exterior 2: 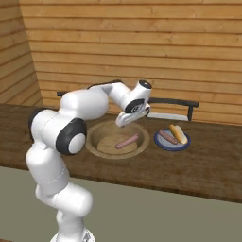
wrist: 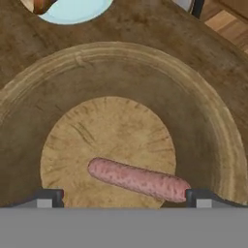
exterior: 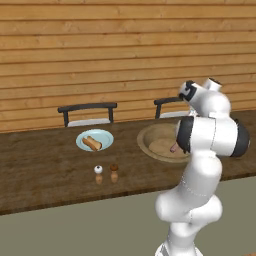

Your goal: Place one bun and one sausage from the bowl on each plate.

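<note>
The gripper (wrist: 121, 196) is hanging over the big brown bowl (exterior 2: 97, 144) with its fingers spread wide, holding nothing. One pink sausage (wrist: 138, 179) is lying flat in the bowl, between the fingertips. In the hand view, a blue plate (wrist: 72, 12) is sitting at about 11 o'clock from the bowl, maybe with food on it.

1. No readable text, label, brand, number or sign appears in any of the three views.
2. Wooden wall (exterior: 125, 50): plain planks, no lettering.
3. The bowl (wrist: 213, 121) and the plate (exterior 2: 173, 144): unmarked surfaces.
4. Shakers (exterior: 106, 173) on the counter: too small to tell whether they bear any marking.
</note>
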